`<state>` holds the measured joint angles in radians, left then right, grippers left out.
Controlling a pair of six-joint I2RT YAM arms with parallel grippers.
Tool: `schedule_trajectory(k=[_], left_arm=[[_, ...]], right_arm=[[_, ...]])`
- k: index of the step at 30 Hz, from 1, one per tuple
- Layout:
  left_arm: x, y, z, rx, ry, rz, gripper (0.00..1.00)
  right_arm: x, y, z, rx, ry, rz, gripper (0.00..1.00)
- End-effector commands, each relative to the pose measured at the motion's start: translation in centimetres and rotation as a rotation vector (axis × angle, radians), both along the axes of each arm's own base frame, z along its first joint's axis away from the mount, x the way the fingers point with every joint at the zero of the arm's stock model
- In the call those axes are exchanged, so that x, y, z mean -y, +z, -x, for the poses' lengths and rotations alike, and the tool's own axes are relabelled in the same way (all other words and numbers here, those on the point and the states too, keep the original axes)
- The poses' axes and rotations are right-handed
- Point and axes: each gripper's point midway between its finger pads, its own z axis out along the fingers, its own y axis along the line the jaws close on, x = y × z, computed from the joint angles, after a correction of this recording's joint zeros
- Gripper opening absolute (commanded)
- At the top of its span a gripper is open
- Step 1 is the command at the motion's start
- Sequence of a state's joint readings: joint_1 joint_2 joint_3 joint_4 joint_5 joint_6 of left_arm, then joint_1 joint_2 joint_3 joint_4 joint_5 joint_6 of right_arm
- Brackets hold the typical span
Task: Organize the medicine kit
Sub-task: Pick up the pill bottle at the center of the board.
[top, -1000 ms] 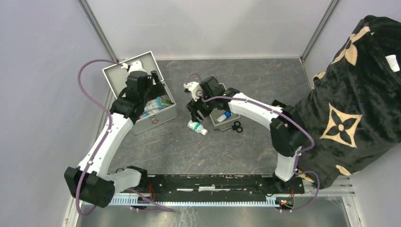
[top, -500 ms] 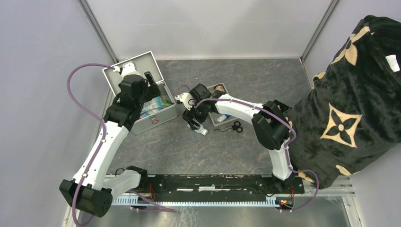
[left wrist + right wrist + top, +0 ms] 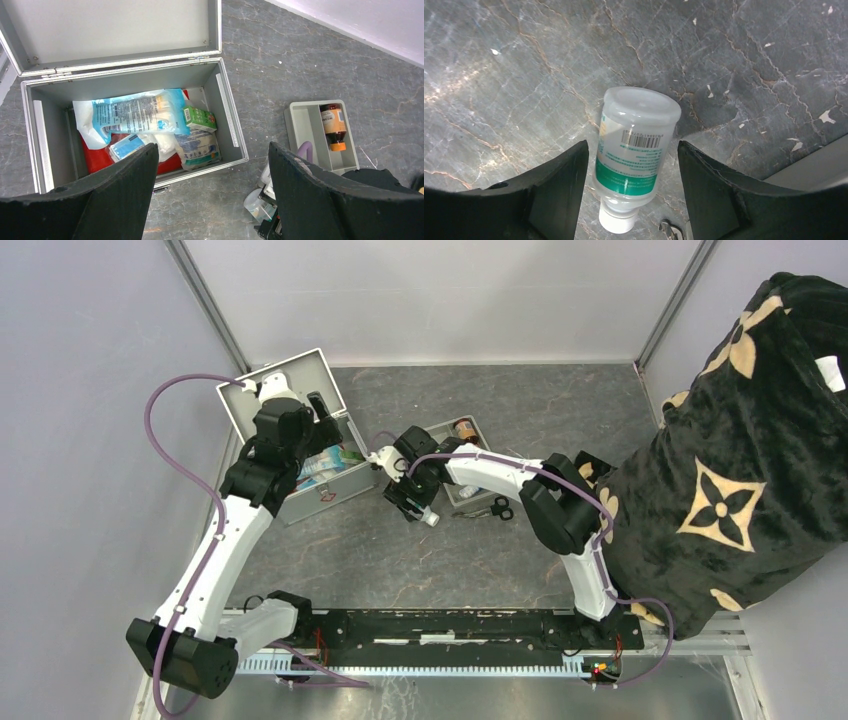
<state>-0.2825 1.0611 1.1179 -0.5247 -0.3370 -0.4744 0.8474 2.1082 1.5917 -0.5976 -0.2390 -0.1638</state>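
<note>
The right gripper (image 3: 410, 502) has swung in toward the kit (image 3: 325, 490). It now sits low over the bottle (image 3: 634, 145) lying just off the kit's near right corner, with one finger on each side of it. The left gripper (image 3: 212, 195) has edged toward the kit's left side, and its cable (image 3: 165, 430) loops wider.

Left arm (image 3: 225, 530) extends forward, jaws wide apart; right arm (image 3: 495, 472) (elbow bent) reaches leftward, jaws parted, low.

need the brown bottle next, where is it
In the left wrist view, the brown bottle lies in the tray, right of the open kit.
</note>
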Motion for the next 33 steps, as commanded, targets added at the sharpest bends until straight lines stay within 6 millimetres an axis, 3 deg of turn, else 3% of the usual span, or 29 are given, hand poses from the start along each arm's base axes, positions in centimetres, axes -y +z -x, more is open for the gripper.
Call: schedule_trajectory(k=[1, 8, 21, 26, 33], left_arm=[[0.3, 0.4, -0.4, 0.022, -0.001, 0.032, 0.87], [0.3, 0.3, -0.3, 0.019, 0.000, 0.030, 0.87], [0.2, 0.1, -0.4, 0.013, 0.003, 0.022, 0.86], [0.0, 0.2, -0.1, 0.019, 0.008, 0.019, 0.87], [0.1, -0.5, 0.0, 0.005, 0.005, 0.019, 0.86]], right_arm=[[0.3, 0.2, -1.3, 0.054, -0.013, 0.044, 0.71], [0.1, 0.3, -1.4, 0.053, -0.033, 0.040, 0.64], [-2.1, 4.7, -2.6, 0.045, -0.101, -0.166, 0.47], [-1.1, 7.4, -5.1, 0.034, -0.240, -0.298, 0.42], [2.9, 10.8, -12.0, 0.096, -0.522, -0.447, 0.42]])
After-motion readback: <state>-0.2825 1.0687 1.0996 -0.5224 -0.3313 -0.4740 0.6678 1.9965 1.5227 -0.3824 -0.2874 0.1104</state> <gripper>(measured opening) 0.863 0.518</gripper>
